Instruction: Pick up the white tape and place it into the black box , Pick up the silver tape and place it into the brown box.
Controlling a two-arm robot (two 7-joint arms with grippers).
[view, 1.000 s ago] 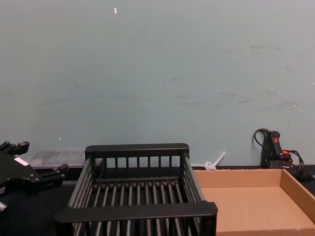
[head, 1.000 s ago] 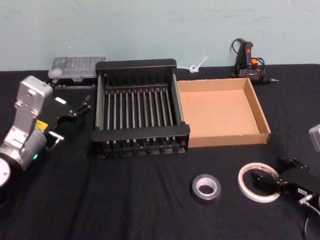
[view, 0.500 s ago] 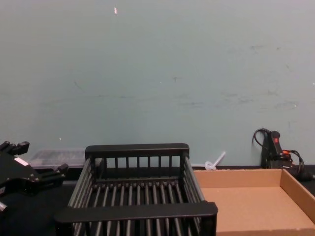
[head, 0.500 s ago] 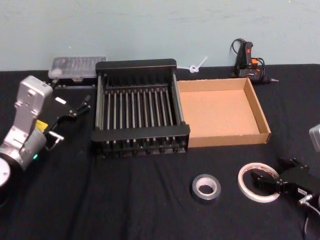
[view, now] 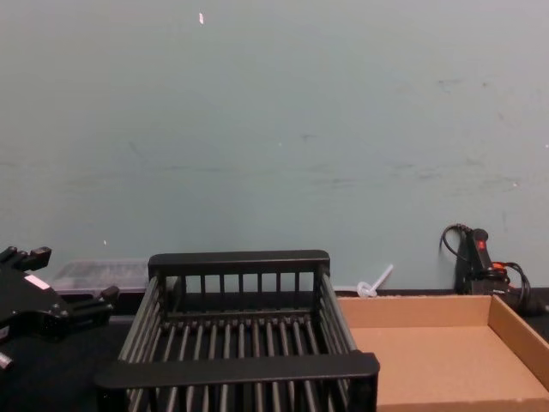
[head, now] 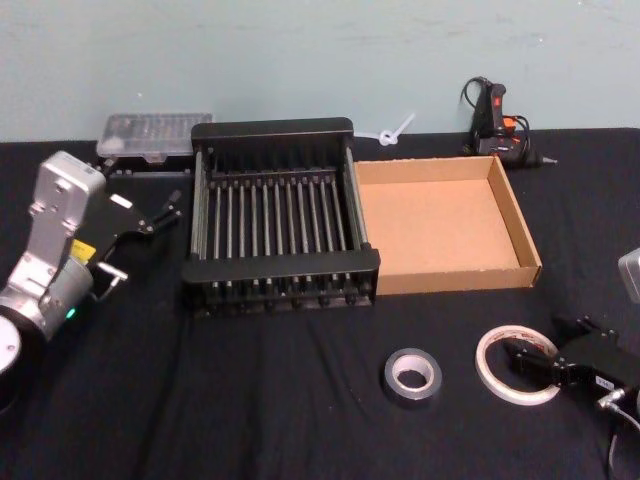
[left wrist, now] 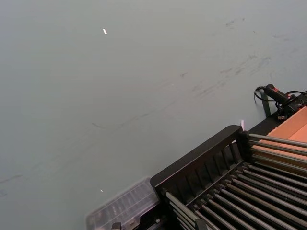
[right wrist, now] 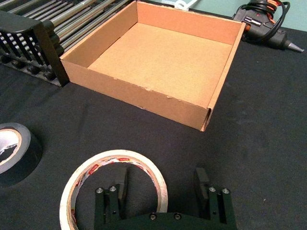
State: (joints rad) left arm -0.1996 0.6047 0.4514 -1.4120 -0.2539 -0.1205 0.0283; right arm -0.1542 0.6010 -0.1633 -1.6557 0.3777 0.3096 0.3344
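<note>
A workshop: glue gun, parts case, bare wall.

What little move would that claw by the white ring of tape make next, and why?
Probably closing: the right gripper is low over the white tape, jaws open, one finger inside the ring and the other outside, so the wall sits between them.

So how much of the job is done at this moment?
Nothing is placed yet: the black box and brown box hold no tape. Not yet in hand: the right gripper straddles the white tape rim, jaws open. Left gripper waits beside the black box. The silver tape remains on the table.
</note>
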